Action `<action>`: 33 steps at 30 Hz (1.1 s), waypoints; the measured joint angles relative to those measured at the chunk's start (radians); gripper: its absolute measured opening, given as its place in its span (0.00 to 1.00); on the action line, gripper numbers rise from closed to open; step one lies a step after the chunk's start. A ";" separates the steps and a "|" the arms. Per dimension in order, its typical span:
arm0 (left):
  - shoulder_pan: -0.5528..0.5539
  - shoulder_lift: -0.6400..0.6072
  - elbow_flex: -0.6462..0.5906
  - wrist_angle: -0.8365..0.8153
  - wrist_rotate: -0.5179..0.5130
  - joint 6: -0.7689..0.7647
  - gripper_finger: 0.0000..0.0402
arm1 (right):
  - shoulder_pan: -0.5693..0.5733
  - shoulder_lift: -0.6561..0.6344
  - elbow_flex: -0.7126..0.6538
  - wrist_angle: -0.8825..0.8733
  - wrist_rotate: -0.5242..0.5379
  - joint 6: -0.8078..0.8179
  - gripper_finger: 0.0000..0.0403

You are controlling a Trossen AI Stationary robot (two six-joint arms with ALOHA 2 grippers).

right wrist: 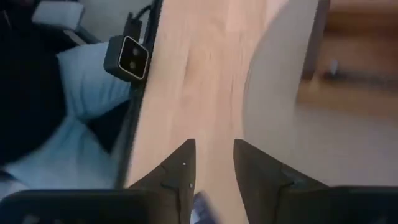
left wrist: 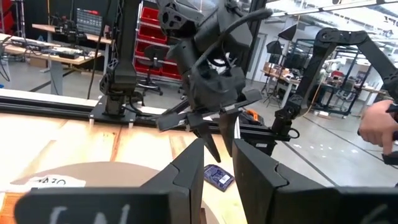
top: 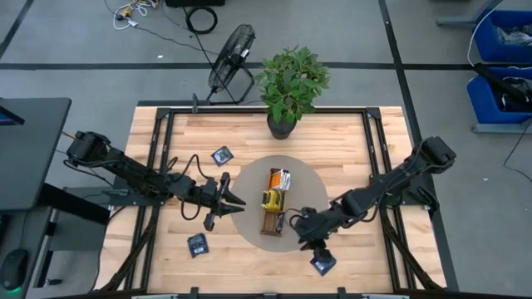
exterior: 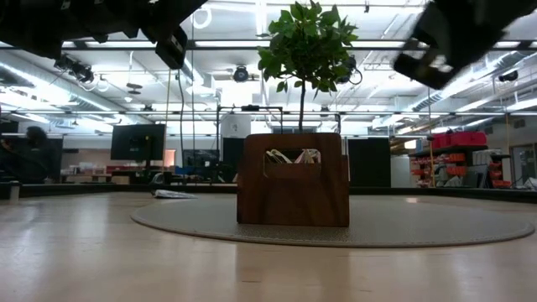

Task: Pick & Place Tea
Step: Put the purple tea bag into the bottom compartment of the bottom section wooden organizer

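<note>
Jaws: both standing narrowly parted, holding nothing | right gripper (top: 318, 249) hovering over navy sachet (top: 323, 263) near table's front edge | sachet looking light, thin, slippery: pinching its edges.

Three navy sachets (top: 222, 155) on table; one tray (top: 273, 218); one plant (top: 291, 83).

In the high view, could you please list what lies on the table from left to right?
Navy sachet near the front edge → navy sachet farther back → left claw → wooden tray → right claw → navy sachet.
</note>
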 joint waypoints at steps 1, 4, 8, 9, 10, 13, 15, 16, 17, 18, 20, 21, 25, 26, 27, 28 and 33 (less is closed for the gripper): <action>0.000 0.000 0.000 0.001 -0.002 0.001 0.22 | 0.007 0.000 0.000 -0.013 0.003 0.065 0.29; 0.000 0.000 0.000 0.000 -0.019 0.005 0.22 | 0.028 0.000 0.000 -0.086 0.025 0.225 0.29; 0.000 0.000 0.000 0.001 -0.028 0.011 0.22 | 0.059 0.000 0.000 -0.091 0.030 0.352 0.29; 0.000 0.000 0.000 0.000 -0.028 0.011 0.22 | 0.067 0.000 0.000 -0.103 0.011 0.392 0.28; 0.000 0.000 0.000 -0.001 -0.028 0.010 0.22 | 0.077 0.000 0.001 -0.134 -0.004 0.432 0.28; -0.002 0.000 0.000 -0.015 -0.028 0.000 0.22 | 0.109 0.000 0.001 -0.276 0.033 0.469 0.25; -0.001 0.000 0.000 -0.018 -0.028 0.000 0.22 | 0.117 0.001 0.001 -0.333 0.110 0.451 0.23; -0.001 0.000 0.000 -0.019 -0.028 0.001 0.22 | 0.115 0.001 0.000 -0.345 0.151 0.455 0.22; -0.001 0.000 0.000 -0.022 -0.028 0.001 0.22 | 0.114 0.001 0.001 -0.352 0.182 0.468 0.20; -0.001 0.000 0.000 -0.022 -0.028 0.002 0.22 | 0.113 0.001 0.001 -0.353 0.196 0.479 0.19; -0.001 0.000 0.000 -0.022 -0.028 0.002 0.22 | 0.113 0.001 0.000 -0.328 0.198 0.501 0.17; -0.001 0.000 0.000 -0.023 -0.028 0.005 0.22 | 0.111 0.001 0.001 -0.309 0.195 0.515 0.16; -0.001 0.005 0.000 -0.030 -0.028 0.011 0.22 | 0.109 0.001 0.001 -0.310 0.188 0.594 0.16; -0.001 0.008 0.001 -0.032 -0.029 0.013 0.22 | 0.111 0.001 0.001 -0.320 0.189 0.615 0.15; -0.001 0.008 0.001 -0.036 -0.029 0.019 0.22 | 0.119 0.001 0.001 -0.329 0.187 0.635 0.15; -0.001 0.008 0.001 -0.033 -0.029 0.026 0.22 | 0.130 0.001 0.001 -0.340 0.173 0.654 0.15; -0.001 0.008 0.001 -0.033 -0.029 0.035 0.22 | 0.194 0.020 -0.006 -0.342 0.162 0.785 0.16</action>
